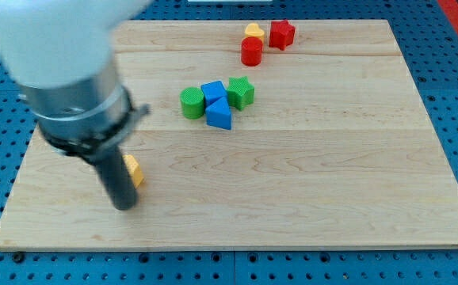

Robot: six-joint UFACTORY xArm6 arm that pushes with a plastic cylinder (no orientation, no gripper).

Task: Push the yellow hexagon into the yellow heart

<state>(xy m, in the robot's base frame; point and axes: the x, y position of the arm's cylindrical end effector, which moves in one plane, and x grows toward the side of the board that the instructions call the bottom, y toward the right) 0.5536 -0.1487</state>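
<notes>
The yellow hexagon (pixel 135 170) lies near the view's lower left on the wooden board, half hidden behind my rod. My tip (pixel 124 205) rests on the board just left of and below the hexagon, touching or almost touching it. The yellow heart (pixel 253 31) sits far off at the view's top, right of centre, wedged between a red cylinder (pixel 251 51) below it and a red star-like block (pixel 282 34) to its right.
A cluster sits in the upper middle: a green cylinder (pixel 191 103), a blue cube (pixel 213 93), a blue triangle (pixel 219 115) and a green star (pixel 241 92). The board's edge (pixel 237 244) runs along the view's bottom. The arm's bulky body (pixel 62 63) covers the upper left.
</notes>
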